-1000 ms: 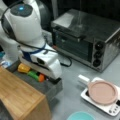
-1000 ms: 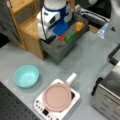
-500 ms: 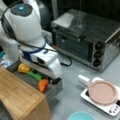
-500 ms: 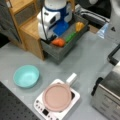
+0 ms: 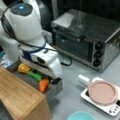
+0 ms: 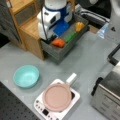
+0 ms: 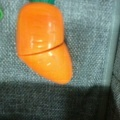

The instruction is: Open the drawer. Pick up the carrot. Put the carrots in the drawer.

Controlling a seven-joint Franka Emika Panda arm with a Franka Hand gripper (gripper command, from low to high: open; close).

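While the carrot [image 7: 43, 41] lies on the grey lining of the open drawer [image 6: 65, 48], it sits just beside a green toy vegetable [image 5: 34, 75], with a yellow toy piece [image 5: 23, 68] further along. Directly above hangs the gripper [image 5: 53, 80]; its fingers are open; the toaster oven [image 5: 87, 37] stands well apart.

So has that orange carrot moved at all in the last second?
Yes. In both front views the carrot has moved; it now lies in the open drawer beside the green vegetable, under the gripper.
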